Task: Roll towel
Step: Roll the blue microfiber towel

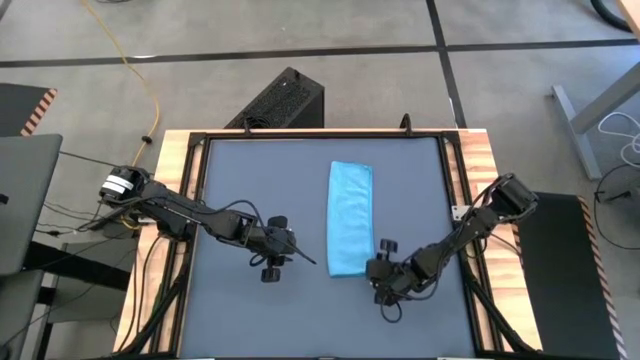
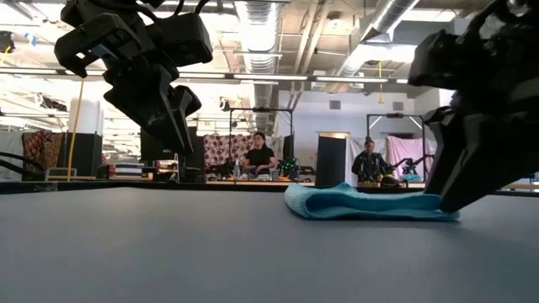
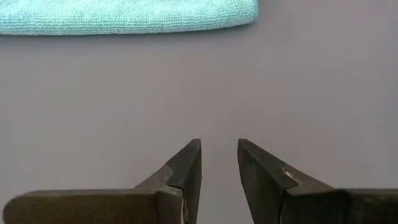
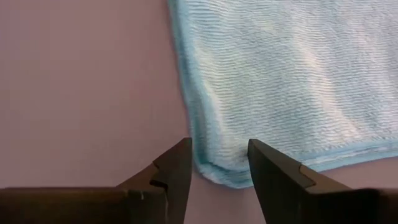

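1. In the high view we see the towel (image 1: 350, 218) lying as a long folded strip on the dark grey tabletop (image 1: 240, 190), a little to the right of the middle, its long side running from the far edge toward the near edge. The right gripper (image 1: 366, 268) sits at the towel's near end, at its right-hand corner. The left gripper (image 1: 303, 256) is just beside the towel's left edge, near that same end, apart from the cloth.

2. In the low view we see the towel (image 2: 370, 204) lying flat on the table, folded, with a rounded fold facing left. The right gripper (image 2: 459, 200) comes down at the towel's right end and reaches the table there. The left gripper (image 2: 187, 143) hangs above the table, clear of its surface. Beyond the table two people (image 2: 259, 157) stand in the room.

3. In the left wrist view we see the left gripper (image 3: 219, 163) with its two fingers (image 3: 186, 168) parted by a narrow gap and nothing between them. The towel (image 3: 124, 15) lies ahead of it, well apart from the tips, bare tabletop between.

4. In the right wrist view we see the right gripper (image 4: 219, 163) with its fingers spread either side of the towel's corner (image 4: 214, 162). The hemmed corner lies in the gap; the fingers are apart and not pinching it. The rest of the towel (image 4: 292, 81) spreads ahead.
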Controlling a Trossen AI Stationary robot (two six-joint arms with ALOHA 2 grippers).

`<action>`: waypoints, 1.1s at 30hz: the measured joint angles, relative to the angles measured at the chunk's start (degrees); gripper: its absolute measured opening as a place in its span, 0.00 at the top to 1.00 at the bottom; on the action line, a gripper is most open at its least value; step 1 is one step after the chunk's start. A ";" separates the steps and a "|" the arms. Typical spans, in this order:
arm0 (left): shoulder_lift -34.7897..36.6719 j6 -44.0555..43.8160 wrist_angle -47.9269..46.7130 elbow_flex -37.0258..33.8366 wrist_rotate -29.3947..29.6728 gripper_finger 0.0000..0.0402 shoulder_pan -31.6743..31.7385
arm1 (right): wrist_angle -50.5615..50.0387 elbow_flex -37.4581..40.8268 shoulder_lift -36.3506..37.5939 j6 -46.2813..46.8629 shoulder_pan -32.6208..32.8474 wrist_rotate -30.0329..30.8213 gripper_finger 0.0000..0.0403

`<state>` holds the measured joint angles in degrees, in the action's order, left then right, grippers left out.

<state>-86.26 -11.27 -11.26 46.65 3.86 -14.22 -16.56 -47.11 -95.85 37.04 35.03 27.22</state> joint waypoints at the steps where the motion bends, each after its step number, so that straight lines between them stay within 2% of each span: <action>1: 0.00 -0.02 -0.08 0.00 -0.01 0.77 0.00 | 0.34 0.29 0.00 0.00 0.00 0.09 0.55; 8: 0.00 -0.46 -0.10 0.00 -0.04 0.77 0.00 | 1.18 2.20 -0.02 3.41 0.97 0.05 0.55; 21: 0.00 -0.59 -0.05 0.00 -0.04 0.77 0.00 | 1.69 2.29 -1.16 3.70 0.83 0.33 0.57; 25: 0.00 -1.03 -0.05 0.00 -0.03 0.77 -0.02 | 2.15 2.27 -1.69 4.71 0.38 -0.02 0.64; 33: 0.01 -1.20 0.44 0.00 -0.01 0.77 -0.02 | 1.58 2.33 -1.95 5.40 0.07 0.05 0.88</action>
<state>-86.25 -12.46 -10.82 46.65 3.85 -14.24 -14.98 -44.77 -97.80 42.44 35.10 27.27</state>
